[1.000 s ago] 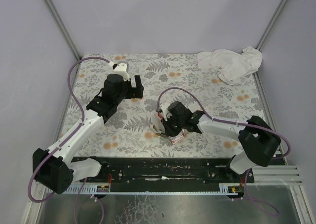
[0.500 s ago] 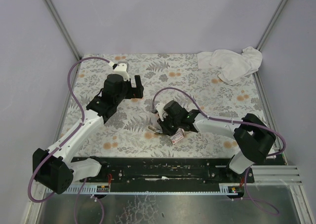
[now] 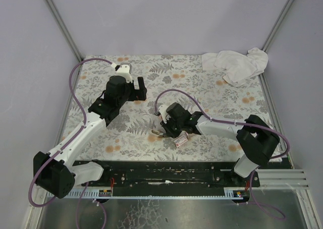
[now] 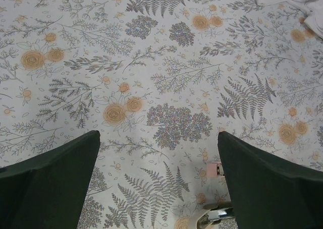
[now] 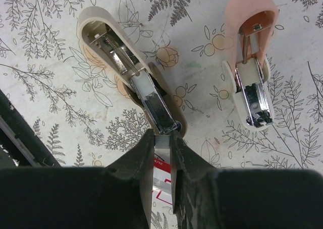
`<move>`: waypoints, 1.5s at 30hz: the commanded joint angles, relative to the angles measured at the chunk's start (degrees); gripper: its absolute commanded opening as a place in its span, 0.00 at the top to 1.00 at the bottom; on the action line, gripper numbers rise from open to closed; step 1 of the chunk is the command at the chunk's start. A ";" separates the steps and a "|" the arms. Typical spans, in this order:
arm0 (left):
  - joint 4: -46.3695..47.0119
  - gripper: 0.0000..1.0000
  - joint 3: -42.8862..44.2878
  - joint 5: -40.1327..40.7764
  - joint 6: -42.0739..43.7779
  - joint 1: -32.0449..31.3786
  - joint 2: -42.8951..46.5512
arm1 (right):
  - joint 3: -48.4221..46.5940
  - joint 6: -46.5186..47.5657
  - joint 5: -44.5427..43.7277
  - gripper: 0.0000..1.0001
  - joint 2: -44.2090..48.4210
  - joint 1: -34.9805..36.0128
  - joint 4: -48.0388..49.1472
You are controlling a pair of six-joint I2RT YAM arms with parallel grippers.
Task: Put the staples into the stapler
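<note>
**Staple strip held at the mouth of the opened stapler**

The right tool (image 5: 162, 135) is closed narrowly on a silvery strip of staples (image 5: 162, 151). The strip is lined up with the end of the metal channel in the beige stapler, evidently so that it can be slid in. A second, pink stapler lies beside it, apart. The box of staples (image 3: 181, 139) lies on the table (image 3: 126, 138) beneath the tool. The left tool (image 4: 157, 153) is held wide and empty, well apart. A white cloth (image 3: 234, 65) lies in the far corner, and nothing is seen blocking the channel.

top external high behind arm bases (image 3: 50, 173), tilted down, whole desk (image 3: 151, 70) framed, left wrist mid-height, facing straight down, right wrist very close over open stapler (image 5: 121, 57), stapler tip also at left wrist's bottom edge, small in top view
</note>
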State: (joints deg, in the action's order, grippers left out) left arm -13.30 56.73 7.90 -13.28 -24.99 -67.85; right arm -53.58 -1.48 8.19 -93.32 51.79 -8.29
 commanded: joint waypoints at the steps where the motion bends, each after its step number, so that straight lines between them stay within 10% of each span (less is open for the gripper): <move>1: 3.43 0.00 -0.21 0.27 -0.37 0.53 1.01 | -1.58 -0.34 -1.27 0.82 -0.56 0.77 0.38; 23: 1.63 0.00 -0.86 -3.28 -3.85 0.34 1.80 | -1.01 -1.89 1.88 0.82 6.70 0.77 -2.19; 34: 15.96 0.04 -25.54 -20.55 -26.18 -4.17 7.36 | 1.01 -5.23 0.68 0.81 10.35 0.66 1.42; 45: 22.72 0.13 -28.72 -24.76 -28.27 -7.06 -0.67 | 4.28 -7.02 2.01 0.80 12.84 0.11 4.76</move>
State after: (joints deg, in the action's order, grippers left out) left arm 3.22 27.81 -14.87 -40.51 -31.53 -66.70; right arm -49.91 -7.53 9.15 -83.20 52.03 -6.57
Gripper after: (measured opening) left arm 0.916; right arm 0.215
